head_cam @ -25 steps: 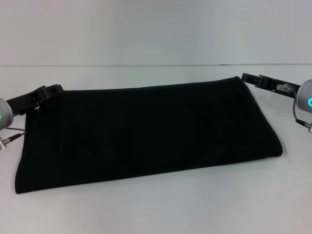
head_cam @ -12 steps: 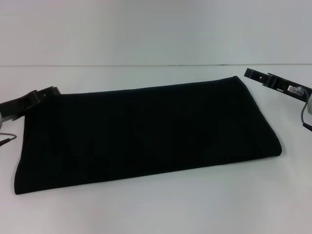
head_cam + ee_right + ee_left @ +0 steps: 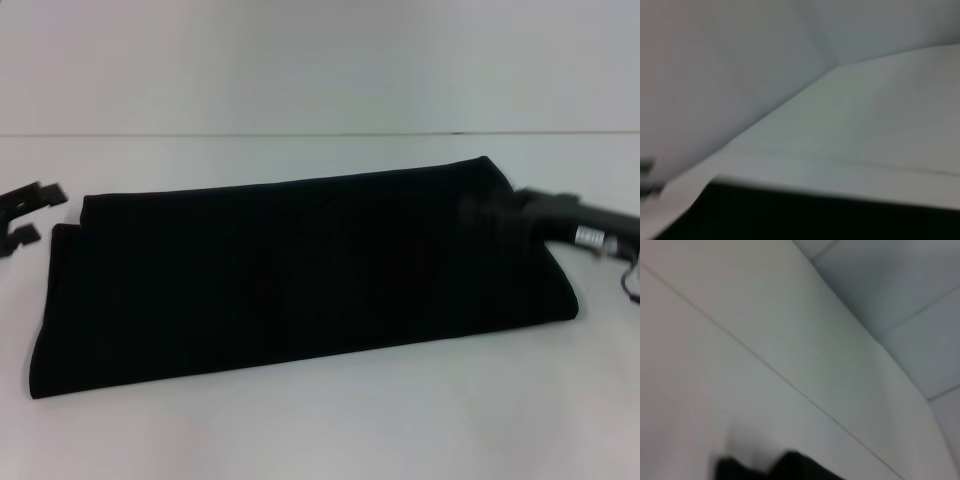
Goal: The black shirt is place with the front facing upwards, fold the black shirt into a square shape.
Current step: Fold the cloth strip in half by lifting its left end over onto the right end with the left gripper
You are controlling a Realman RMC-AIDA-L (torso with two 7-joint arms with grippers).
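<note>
Shirt (image 3: 300,270) lying as long band on table (image 3: 320,430); left gripper (image 3: 22,215) spread off left end, right gripper (image 3: 520,225) over right end, grip unreadable; best pinching both layers, then folding end squarely across.

Black shirt (image 3: 300,270) plain black, no print showing; table (image 3: 320,430) white; grippers black

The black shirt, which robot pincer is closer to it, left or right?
Right. The right pincer is over the black shirt at its right end. The left pincer sits just off the shirt's left edge, apart from it.
</note>
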